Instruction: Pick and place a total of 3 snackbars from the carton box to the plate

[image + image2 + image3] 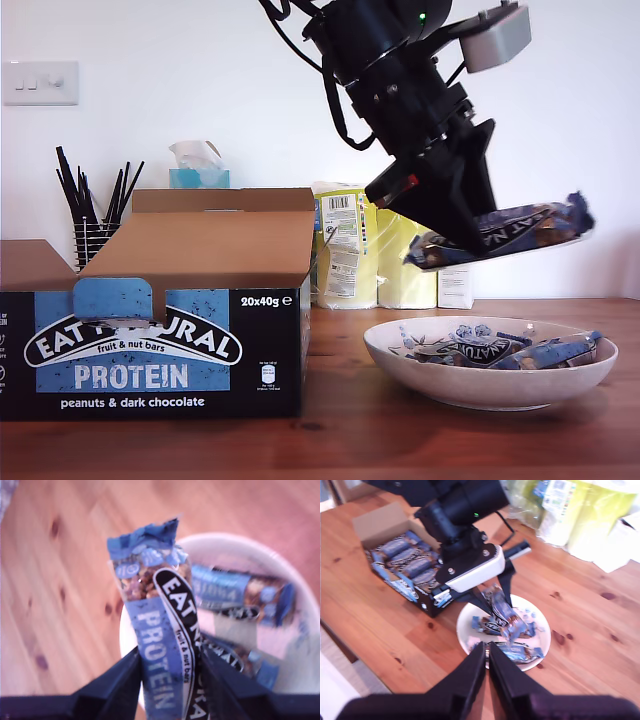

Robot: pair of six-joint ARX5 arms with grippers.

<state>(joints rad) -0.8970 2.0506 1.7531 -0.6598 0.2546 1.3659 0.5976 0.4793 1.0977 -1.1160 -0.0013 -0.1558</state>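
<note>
My first gripper (455,238) hangs above the plate (490,388), shut on one snackbar (515,228) that sticks out towards the exterior view's right. In the first wrist view that snackbar (161,645) sits between the dark fingers (117,680) over the plate's rim (240,541). Two snackbars (480,350) lie in the plate. The carton box (150,350) stands open at the exterior view's left. My second gripper (487,656) hovers high over the scene, shut on nothing, looking down on the first gripper (492,597), the plate (542,647) and the carton box (400,562) with several bars inside.
Behind the plate stand yellow packets (365,250) and a small white carton (455,285). A tissue box (198,172) and a wire holder of black sticks (95,215) stand behind the carton box. The table's near edge (350,652) shows in the second wrist view.
</note>
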